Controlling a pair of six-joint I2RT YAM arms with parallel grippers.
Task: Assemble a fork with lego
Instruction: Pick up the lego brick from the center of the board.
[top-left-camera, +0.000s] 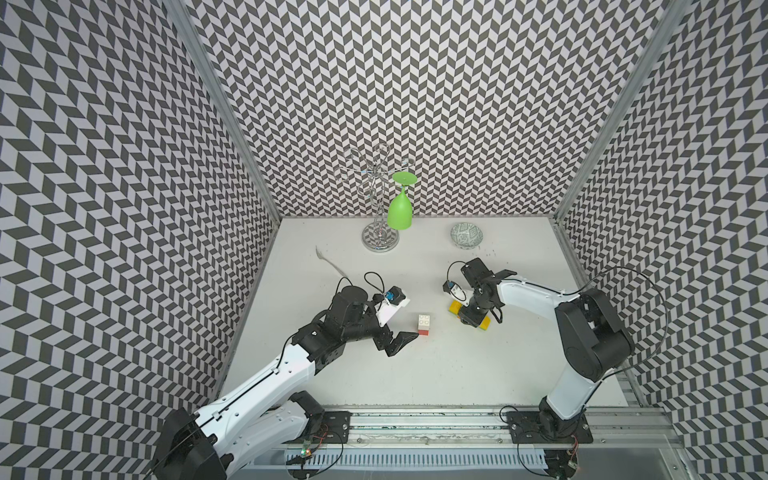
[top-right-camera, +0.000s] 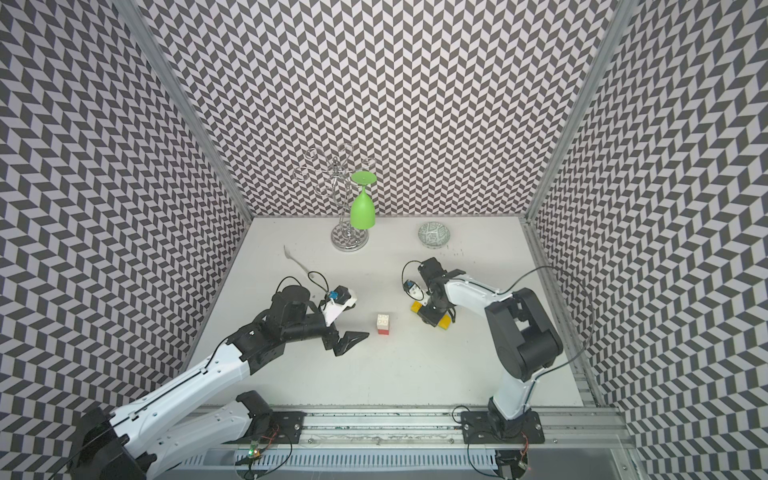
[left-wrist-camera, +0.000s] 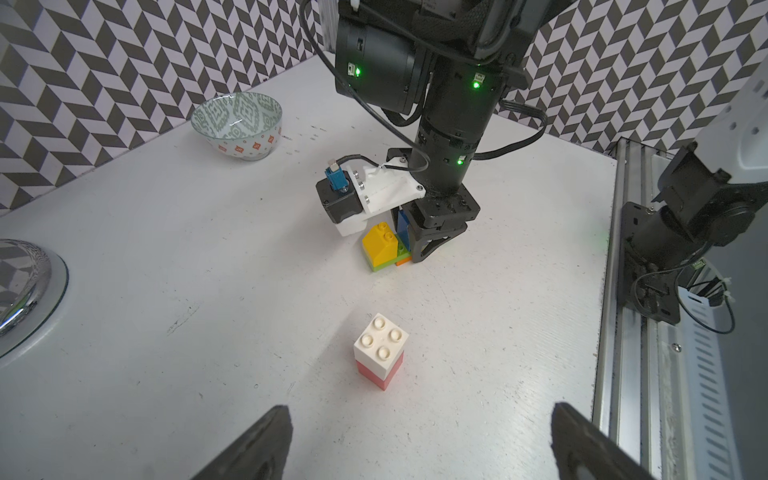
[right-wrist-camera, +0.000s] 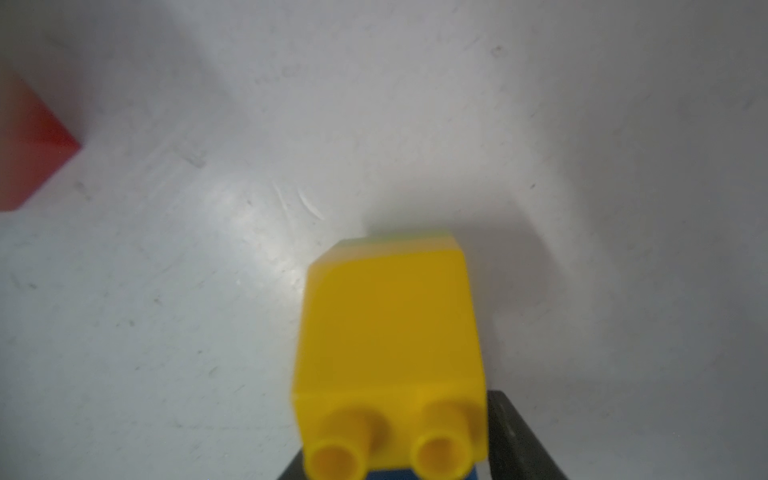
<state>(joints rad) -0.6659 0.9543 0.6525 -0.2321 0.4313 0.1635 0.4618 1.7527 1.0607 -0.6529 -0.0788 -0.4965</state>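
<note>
Left pincer (top-left-camera: 400, 343) released, hovering beside red-and-white handle stack (top-left-camera: 424, 325) on worktop (top-left-camera: 457, 374). Right pincer (top-left-camera: 471, 319) straddles blue brick (left-wrist-camera: 402, 222) of the prong build (left-wrist-camera: 382, 249) nearby; we can't tell if it's clenched.

Bright, even overhead light leaves the white desk (top-left-camera: 415, 374) with only soft, short shadows. In the right wrist view the close yellow studded plastic brick (right-wrist-camera: 388, 332) is out of focus and casts a dim shadow; the red plastic brick (right-wrist-camera: 29, 145) blurs too. The chevron-patterned walls (top-left-camera: 104, 166) bow in both top views.

white brick (left-wrist-camera: 380, 343), red brick (left-wrist-camera: 380, 374), green glass (top-left-camera: 400, 212), black-and-white chevron walls (top-left-camera: 415, 83).
</note>
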